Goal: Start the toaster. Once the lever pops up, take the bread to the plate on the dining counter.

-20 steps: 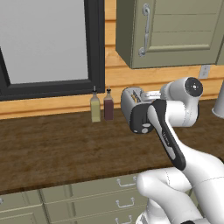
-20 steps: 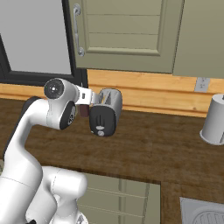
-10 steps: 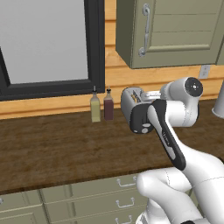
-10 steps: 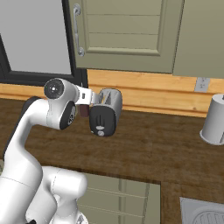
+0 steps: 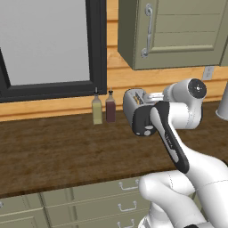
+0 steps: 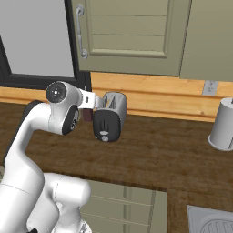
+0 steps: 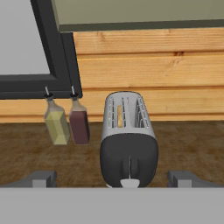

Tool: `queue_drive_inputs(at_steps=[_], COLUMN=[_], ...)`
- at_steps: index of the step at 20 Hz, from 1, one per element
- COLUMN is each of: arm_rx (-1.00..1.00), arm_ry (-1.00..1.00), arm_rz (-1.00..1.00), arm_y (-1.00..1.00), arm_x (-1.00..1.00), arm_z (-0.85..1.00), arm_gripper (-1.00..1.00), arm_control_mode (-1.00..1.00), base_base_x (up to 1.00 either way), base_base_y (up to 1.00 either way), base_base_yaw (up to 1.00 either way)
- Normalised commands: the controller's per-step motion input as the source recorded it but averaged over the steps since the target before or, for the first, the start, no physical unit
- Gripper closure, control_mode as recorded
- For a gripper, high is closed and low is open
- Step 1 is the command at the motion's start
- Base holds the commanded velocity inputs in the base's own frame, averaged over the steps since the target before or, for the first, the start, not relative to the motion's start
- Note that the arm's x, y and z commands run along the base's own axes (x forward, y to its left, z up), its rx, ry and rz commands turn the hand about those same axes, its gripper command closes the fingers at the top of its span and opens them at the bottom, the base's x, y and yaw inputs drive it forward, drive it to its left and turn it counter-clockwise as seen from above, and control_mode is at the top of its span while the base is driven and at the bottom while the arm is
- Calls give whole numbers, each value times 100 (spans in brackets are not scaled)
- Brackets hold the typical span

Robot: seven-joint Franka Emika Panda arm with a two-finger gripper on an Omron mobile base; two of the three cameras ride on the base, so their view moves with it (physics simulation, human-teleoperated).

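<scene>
Wood planks back a dark brown desk (image 5: 53,151), with a black-framed window (image 5: 44,44) at the left and olive cabinets (image 6: 132,36) overhead. At the back of the desk, against the wall, stands the toaster (image 7: 128,135), dark end panel facing the arm. A thin tan edge of bread (image 7: 120,116) shows in its left slot, sunk low between the wires. Two small bottles (image 7: 68,121) stand just beside the toaster on its window side.

The toaster looks rigid and probably light enough to skid if shoved, so the lever on the dark panel likely wants a straight downward press. The bread should be light, stiff once toasted and crumbly; it is best pinched gently across its flat faces by the top edge.

The jaws (image 7: 116,179) are spread wide, one fingertip either side of the toaster's end panel, holding and touching nothing.
</scene>
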Motion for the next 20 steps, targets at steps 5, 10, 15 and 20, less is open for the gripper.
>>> queue_drive_inputs(at_steps=[5, 10, 15, 20], arm_rx=[0, 0, 0, 0], arm_ry=[0, 0, 0, 0], arm_rz=[0, 0, 0, 0], arm_y=[0, 0, 0, 0], arm_x=[0, 0, 0, 0], arm_z=[0, 0, 0, 0], arm_gripper=[-100, -100, -100, -100], arm_control_mode=[-100, -100, -100, -100], base_base_x=[0, 0, 0, 0], base_base_y=[0, 0, 0, 0], base_base_yaw=[0, 0, 0, 0])
